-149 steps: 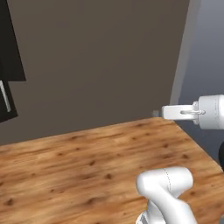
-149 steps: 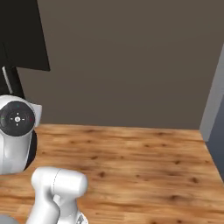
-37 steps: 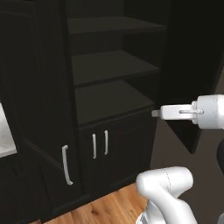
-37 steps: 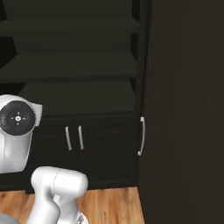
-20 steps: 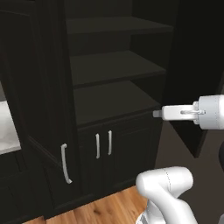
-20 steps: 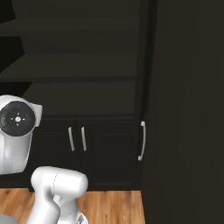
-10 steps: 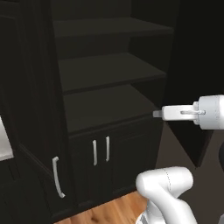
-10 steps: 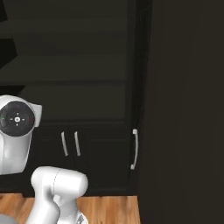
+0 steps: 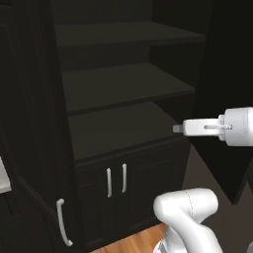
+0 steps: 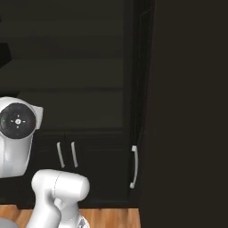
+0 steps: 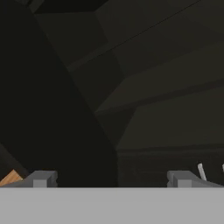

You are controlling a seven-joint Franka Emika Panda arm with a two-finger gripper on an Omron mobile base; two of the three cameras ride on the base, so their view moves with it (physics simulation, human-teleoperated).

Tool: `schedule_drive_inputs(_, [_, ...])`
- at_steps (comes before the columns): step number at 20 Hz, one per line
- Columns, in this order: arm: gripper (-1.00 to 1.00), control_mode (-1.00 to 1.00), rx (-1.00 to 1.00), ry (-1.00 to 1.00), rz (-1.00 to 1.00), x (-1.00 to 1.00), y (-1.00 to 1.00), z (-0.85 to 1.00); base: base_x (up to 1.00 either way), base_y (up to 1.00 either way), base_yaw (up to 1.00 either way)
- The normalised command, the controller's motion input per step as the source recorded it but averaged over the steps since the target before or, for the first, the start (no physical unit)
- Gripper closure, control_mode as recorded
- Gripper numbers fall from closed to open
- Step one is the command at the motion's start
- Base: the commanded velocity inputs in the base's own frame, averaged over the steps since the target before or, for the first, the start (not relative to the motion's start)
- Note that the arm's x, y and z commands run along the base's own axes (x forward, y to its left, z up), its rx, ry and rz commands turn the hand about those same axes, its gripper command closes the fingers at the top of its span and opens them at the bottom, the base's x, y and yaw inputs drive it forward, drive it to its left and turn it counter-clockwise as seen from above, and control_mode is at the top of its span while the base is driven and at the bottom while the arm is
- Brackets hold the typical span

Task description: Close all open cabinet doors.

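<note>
A tall black pantry cabinet stands in front of me with both tall cabinet doors swung open. The left door (image 9: 29, 148) carries a silver bar handle (image 9: 62, 222). The right door (image 10: 187, 111) juts toward me, with its handle (image 10: 133, 167) on its edge. Bare dark shelves (image 9: 123, 84) show between them. Below the shelves, two short doors (image 9: 116, 183) with vertical handles are shut. My gripper (image 9: 179, 128) hovers in front of the shelves, level with the lowest one, touching nothing. In the hand view its fingertips (image 11: 41, 178) sit wide apart, open, facing the shelves (image 11: 166, 87).
The right door's dark panel (image 9: 222, 74) stands just behind and right of my hand. Wooden floor (image 9: 133, 242) shows at the cabinet's foot. A pale strip (image 9: 4, 175) sits at the far left edge.
The whole picture has shifted: the base has driven from open wooden floor to the pantry and crept closer over the last second. The arm keeps its pose in the views.
</note>
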Motion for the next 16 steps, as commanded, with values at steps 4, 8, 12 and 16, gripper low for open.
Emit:
schedule_drive_inputs(4, [-1.00, 1.00, 0.00, 0.00, 0.00, 0.00, 0.00, 0.00, 0.42, -0.07, 0.05])
schedule_drive_inputs(8, [-1.00, 1.00, 0.00, 0.00, 0.00, 0.00, 0.00, 0.00, 0.34, 0.00, 0.06])
schedule_drive_inputs(12, [-1.00, 1.00, 0.00, 0.00, 0.00, 0.00, 0.00, 0.00, -0.02, -0.04, 0.02])
schedule_drive_inputs(16, [-1.00, 1.00, 0.00, 0.00, 0.00, 0.00, 0.00, 0.00, -0.34, -0.29, 0.01])
